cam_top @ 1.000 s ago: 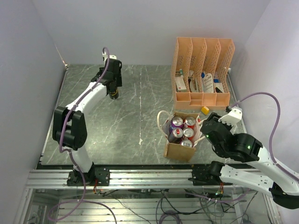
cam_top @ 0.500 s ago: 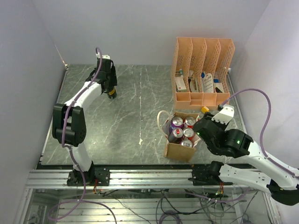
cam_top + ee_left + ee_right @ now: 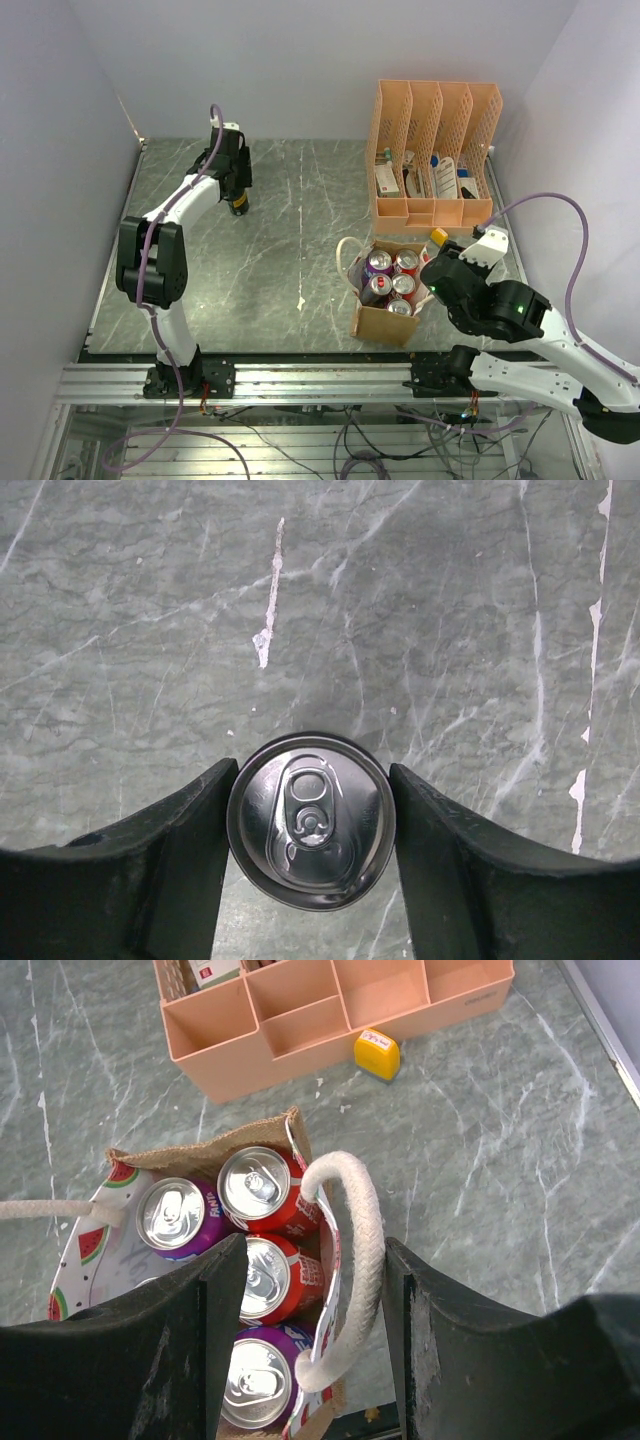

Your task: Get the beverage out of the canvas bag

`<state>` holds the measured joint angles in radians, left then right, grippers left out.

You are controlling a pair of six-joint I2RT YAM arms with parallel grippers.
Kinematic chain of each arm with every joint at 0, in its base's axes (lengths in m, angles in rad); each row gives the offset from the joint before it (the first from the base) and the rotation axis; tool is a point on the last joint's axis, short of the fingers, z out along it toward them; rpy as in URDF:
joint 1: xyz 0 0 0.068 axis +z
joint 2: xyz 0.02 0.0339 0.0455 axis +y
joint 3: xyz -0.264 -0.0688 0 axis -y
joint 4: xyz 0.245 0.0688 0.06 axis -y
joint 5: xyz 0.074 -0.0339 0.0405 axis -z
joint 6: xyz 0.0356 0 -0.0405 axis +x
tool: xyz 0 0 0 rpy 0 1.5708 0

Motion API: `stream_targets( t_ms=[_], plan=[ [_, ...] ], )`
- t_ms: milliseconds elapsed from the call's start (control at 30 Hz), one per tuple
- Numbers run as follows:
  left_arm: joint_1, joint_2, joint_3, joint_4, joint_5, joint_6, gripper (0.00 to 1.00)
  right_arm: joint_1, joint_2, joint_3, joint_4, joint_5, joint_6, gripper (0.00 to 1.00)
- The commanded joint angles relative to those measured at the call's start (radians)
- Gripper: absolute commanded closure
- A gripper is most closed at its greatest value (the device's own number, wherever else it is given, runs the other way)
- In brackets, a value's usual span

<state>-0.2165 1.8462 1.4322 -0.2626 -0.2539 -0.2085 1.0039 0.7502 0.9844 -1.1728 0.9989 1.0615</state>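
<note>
The tan canvas bag (image 3: 380,322) with white rope handles stands at the near right and holds several cans, red (image 3: 405,262) and purple (image 3: 378,264). In the right wrist view my right gripper (image 3: 315,1300) is open above the bag's (image 3: 190,1145) right side. Its jaws straddle a rope handle (image 3: 355,1250) and a red can (image 3: 265,1275). It also shows in the top view (image 3: 432,283). My left gripper (image 3: 238,203) is at the far left of the table. It is shut on a silver-topped can (image 3: 311,820) held upright just over the marble.
A peach perforated file organizer (image 3: 435,150) with packets in it stands behind the bag. A small yellow block (image 3: 377,1052) lies between the organizer and the bag. The table's right edge runs close past the right arm.
The left gripper lowered its can and moved it a little sideways. The right gripper stayed over the bag's right edge.
</note>
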Motion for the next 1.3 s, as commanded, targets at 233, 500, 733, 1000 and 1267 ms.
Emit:
stream_targets(
  t_ms=[233,500,733,1000,1267],
  plan=[
    [0.008,-0.216,-0.045,0.095,0.065,-0.006,0.02,0.004,-0.016,0.002,0.009,0.017,0.005,0.45],
    [-0.122,-0.422,-0.037,-0.009,0.182,-0.027,0.03,0.004,-0.047,0.0,0.014,0.017,0.001,0.45],
    [-0.368,-0.707,-0.323,0.113,0.319,-0.19,0.09,0.004,-0.089,-0.001,0.011,0.021,0.013,0.45],
    [-0.533,-0.964,-0.671,0.236,0.338,-0.387,0.15,0.005,-0.143,-0.008,0.027,0.017,-0.003,0.45],
    [-0.705,-1.015,-0.731,0.274,0.299,-0.452,0.22,0.004,-0.167,-0.01,0.037,0.017,-0.003,0.45]
  ],
)
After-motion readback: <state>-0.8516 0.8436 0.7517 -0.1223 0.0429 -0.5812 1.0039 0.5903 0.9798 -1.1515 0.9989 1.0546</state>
